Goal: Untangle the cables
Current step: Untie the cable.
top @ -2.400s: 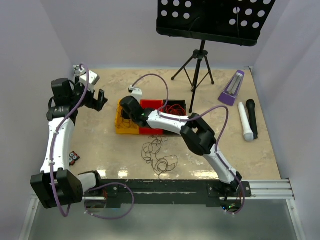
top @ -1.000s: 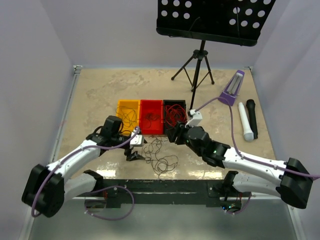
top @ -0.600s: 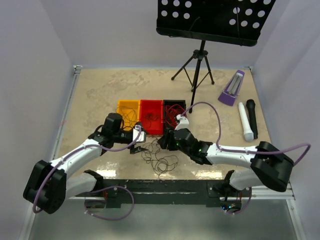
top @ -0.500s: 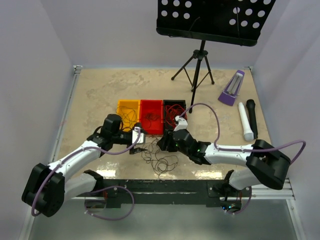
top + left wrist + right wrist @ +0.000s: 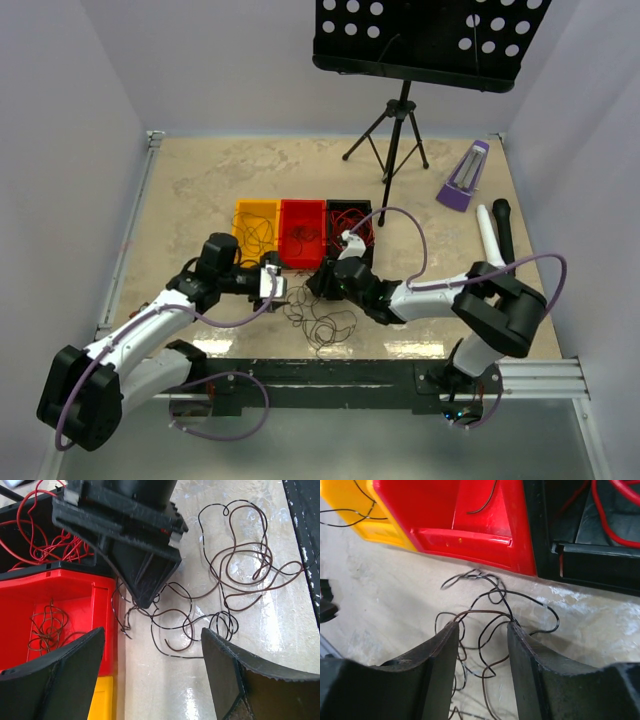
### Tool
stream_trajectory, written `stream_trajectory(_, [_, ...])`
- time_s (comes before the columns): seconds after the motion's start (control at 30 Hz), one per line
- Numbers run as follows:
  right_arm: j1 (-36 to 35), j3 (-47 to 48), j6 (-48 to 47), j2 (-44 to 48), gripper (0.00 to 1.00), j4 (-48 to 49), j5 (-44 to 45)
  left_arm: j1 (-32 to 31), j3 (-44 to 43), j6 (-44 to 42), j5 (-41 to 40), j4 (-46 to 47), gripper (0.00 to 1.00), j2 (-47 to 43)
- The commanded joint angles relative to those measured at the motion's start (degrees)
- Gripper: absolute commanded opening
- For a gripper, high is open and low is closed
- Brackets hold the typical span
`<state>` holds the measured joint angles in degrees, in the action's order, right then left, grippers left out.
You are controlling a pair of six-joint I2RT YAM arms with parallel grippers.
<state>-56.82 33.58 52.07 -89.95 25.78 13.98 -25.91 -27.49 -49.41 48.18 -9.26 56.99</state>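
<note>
Top view first: we've got a loose tangle of dark cables (image 5: 320, 318) on the table (image 5: 200, 190), just on the near side of the yellow bin (image 5: 243, 208), red bin (image 5: 291, 214) and black bin (image 5: 347, 204). Red cables (image 5: 350, 228) are sitting in the black one. The left pincer (image 5: 279, 288) and right pincer (image 5: 318, 284) both hang low at the tangle's far edge.

Left wrist view: our left pincer is spread wide over the dark strands. The right pincer's tip is down on them, just beside the red bin, which holds a small dark bundle.

Right wrist view: its fingers are parted, with a couple of dark loops lying in the gap.
</note>
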Motion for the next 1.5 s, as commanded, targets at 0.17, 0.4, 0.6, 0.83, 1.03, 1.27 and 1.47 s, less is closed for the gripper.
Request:
stream_trajectory(0.17, [0.22, 3.51, -0.39, -1.37, 0.35, 7.26, 1.14, -0.19, 1.12, -3.06, 0.95, -1.46, 0.82, -2.67])
stream_trajectory(0.4, [-0.22, -0.53, -7.50, 2.41, 0.03, 10.35, -10.36, -0.19, 2.43, -1.22, 0.86, 1.43, 0.83, -2.85])
stream_trajectory(0.6, [-1.81, -2.99, -11.64, 3.38, 0.00, 8.15, -15.74, -0.10, 3.05, -0.69, -0.28, 5.47, 0.84, -2.06])
stream_trajectory(0.83, [-1.89, -3.01, -11.64, 7.60, 0.45, 3.93, -5.99, -0.19, 3.05, 0.28, -1.77, 7.41, 0.83, -1.01])
stream_trajectory(1.03, [-3.03, 2.27, -13.49, -1.26, 0.56, 2.62, -3.53, -0.11, 2.70, 0.80, -2.39, 6.36, 0.83, -1.27])
stream_trajectory(1.27, [-6.99, 1.75, -13.67, -3.30, 0.37, 0.76, -1.14, -0.10, 2.08, 1.24, -3.71, 6.71, 0.81, -0.92])
stream_trajectory(1.47, [-10.94, -0.53, -15.16, 0.20, 0.11, 0.23, -1.50, -0.10, 1.73, 4.66, -2.57, 5.92, 0.82, -0.04])
